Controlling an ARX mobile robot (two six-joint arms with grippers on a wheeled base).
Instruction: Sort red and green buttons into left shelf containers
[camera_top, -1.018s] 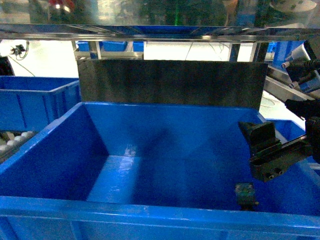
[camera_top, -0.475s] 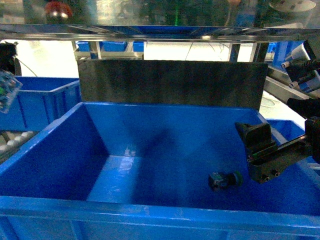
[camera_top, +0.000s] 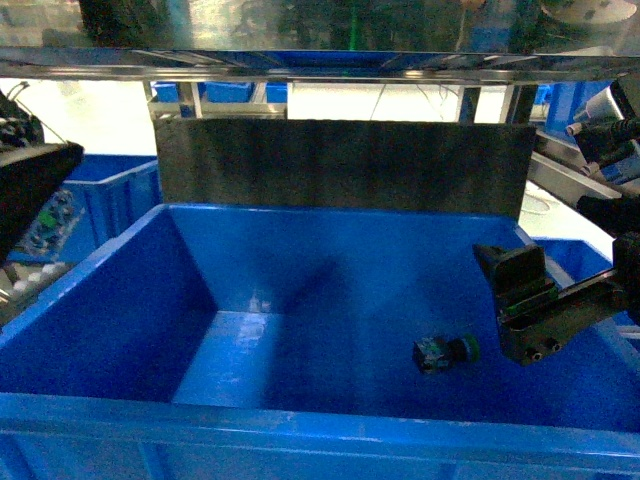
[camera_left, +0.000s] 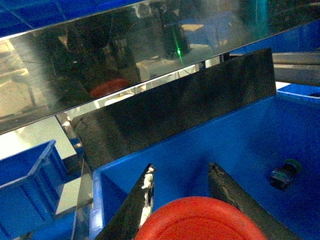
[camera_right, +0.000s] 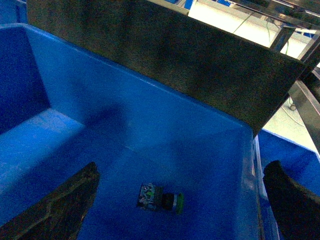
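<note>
The green button (camera_top: 446, 353) lies on its side on the floor of a large blue shelf container (camera_top: 300, 425), towards its right. My right gripper (camera_top: 530, 300) hangs open above and right of it, empty. In the right wrist view the green button (camera_right: 161, 198) rests between and below the spread fingers of the right gripper (camera_right: 182, 172). At the left edge, outside the container's left wall, is my left gripper (camera_top: 30, 195). The left wrist view shows the left gripper (camera_left: 182, 167) shut on the red button (camera_left: 200, 220), over the container's left rim (camera_left: 97, 175). The green button (camera_left: 285, 172) shows far right.
A dark metal panel (camera_top: 340, 165) stands behind the container, under a shiny shelf beam (camera_top: 320, 60). A second blue bin (camera_top: 100, 185) sits further left, and another blue bin (camera_top: 580, 255) at the right. White rollers (camera_top: 25, 280) show at the left.
The green button rolled left across the container floor and came to rest. My left gripper came in from the left edge with the red button. The right gripper barely moved.
</note>
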